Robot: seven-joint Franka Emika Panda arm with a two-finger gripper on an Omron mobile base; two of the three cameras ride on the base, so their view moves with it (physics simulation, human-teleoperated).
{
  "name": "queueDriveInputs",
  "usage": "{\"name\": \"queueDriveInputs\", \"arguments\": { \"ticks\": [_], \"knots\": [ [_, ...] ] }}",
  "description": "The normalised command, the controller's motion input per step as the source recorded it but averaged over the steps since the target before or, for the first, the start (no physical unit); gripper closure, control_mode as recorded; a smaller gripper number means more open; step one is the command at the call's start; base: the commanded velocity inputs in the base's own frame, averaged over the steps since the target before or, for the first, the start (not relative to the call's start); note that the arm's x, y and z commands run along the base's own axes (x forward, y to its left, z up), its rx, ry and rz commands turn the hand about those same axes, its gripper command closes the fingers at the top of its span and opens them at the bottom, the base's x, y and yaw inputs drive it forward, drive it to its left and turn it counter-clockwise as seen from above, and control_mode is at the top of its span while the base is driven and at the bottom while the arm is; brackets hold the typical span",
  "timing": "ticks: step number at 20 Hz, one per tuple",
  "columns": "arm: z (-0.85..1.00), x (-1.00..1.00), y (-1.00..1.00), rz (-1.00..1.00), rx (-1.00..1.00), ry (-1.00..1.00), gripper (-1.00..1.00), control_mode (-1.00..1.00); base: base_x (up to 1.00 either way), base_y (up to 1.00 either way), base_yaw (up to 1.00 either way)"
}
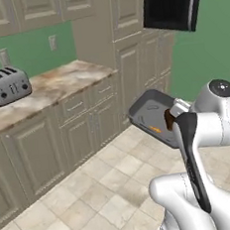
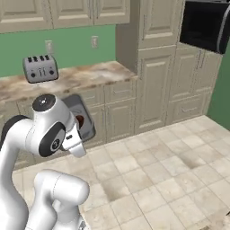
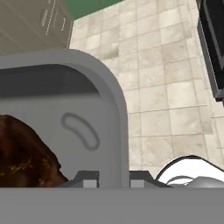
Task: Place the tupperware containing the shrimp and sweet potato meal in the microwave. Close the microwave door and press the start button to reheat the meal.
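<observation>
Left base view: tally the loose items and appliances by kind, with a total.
Toaster: 1
Tupperware, held up off the floor: 1
Microwave door: 1
Wall outlets: 2
Total: 5

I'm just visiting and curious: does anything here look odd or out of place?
Yes: the tupperware hangs tilted in mid-air over the floor, pinched at its rim by the claw, with the meal slid toward its low end. The microwave door stands open.
</observation>
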Motion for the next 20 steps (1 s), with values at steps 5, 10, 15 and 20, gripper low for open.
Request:
{"name": "queueDriveInputs", "arguments": {
  "ticks": [5,10,15,20],
  "knots": [
    [0.00,0.00,0.00,0.00,0.00,0.00,1.00,1.00,0.73,0.00,-0.59],
    [0.00,0.00,0.00,0.00,0.00,0.00,1.00,1.00,0.84,0.00,-0.56],
    [0.00,0.00,0.00,0.00,0.00,0.00,1.00,1.00,0.98,0.00,-0.50],
    [0.00,0.00,0.00,0.00,0.00,0.00,1.00,1.00,1.00,0.00,-0.44]
  ]
}}
